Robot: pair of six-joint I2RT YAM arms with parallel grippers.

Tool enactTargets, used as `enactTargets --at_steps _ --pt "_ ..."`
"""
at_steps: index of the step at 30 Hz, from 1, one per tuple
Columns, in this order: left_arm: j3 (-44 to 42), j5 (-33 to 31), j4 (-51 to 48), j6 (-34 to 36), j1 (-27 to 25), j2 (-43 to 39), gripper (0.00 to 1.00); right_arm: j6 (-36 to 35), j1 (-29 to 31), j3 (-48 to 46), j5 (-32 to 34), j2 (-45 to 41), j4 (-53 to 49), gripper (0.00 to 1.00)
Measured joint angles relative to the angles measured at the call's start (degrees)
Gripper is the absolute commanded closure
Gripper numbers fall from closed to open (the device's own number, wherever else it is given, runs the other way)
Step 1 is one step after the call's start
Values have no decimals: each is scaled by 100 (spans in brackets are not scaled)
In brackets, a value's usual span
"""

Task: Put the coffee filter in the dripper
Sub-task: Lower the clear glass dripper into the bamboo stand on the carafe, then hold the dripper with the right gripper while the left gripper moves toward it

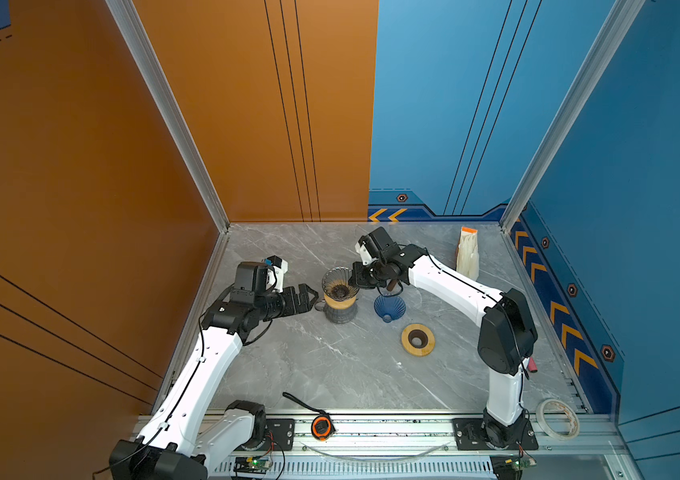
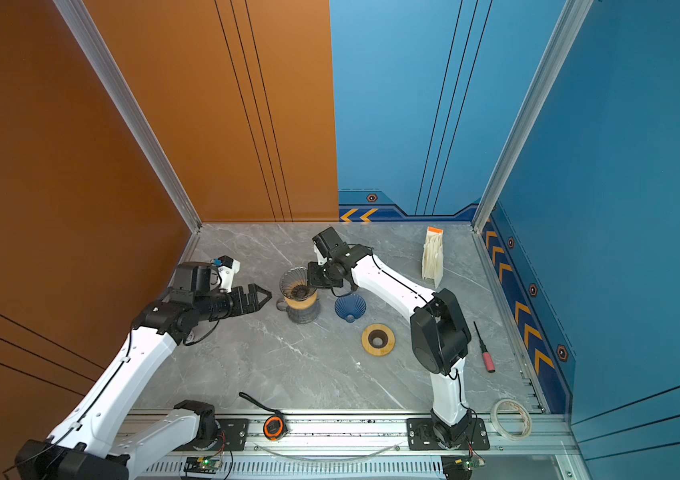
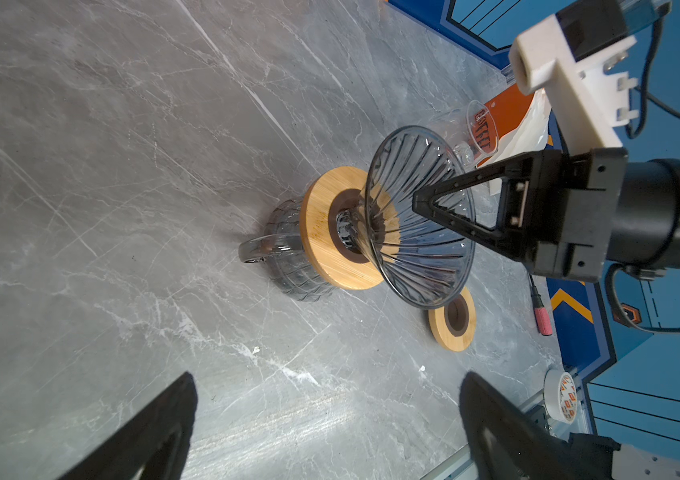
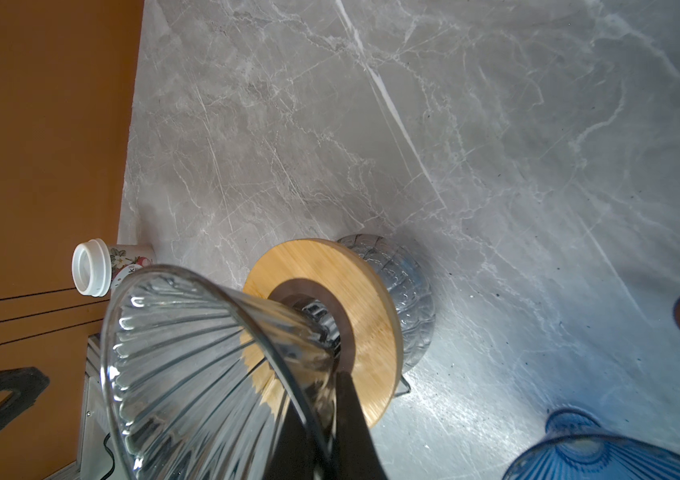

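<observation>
The right gripper (image 1: 358, 279) was clenched on the right rim of the glass dripper (image 1: 338, 281), which sat on a wooden collar (image 1: 340, 300) over a carafe (image 1: 341, 313). The left gripper (image 1: 309, 297) hung released just left of it. The coffee filter (image 1: 467, 259) stood in its orange-topped pack (image 1: 469, 230), far right on the table (image 1: 330, 365). Such paper is likely light, limp and easily creased, so pinching one sheet's top edge seems best.

Screwdriver (image 1: 532, 365), 4 o'clock on the counter (image 1: 330, 365): shaft hidden behind the right arm (image 1: 504, 332) in a top view. Blue dripper (image 4: 604, 453): cut off by the right wrist frame edge. Paper cup (image 4: 90, 268): body partly behind the glass dripper (image 4: 188, 353).
</observation>
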Motion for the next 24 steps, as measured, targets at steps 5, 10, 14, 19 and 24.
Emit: enactTargets --at_steps 5,10,14,19,24 --pt "0 0 0 0 0 0 1 -2 0 -42 20 0 2 91" --pt "11 2 0 0 0 46 1 -2 0 -50 33 0 2 81" --pt "133 2 2 9 0 221 0 -2 0 -50 39 0 2 76" --pt "382 2 -4 17 -22 448 1 -2 -2 -50 39 0 2 72" --pt "743 4 13 79 -83 682 4 -48 -7 -44 46 -9 -4 66"
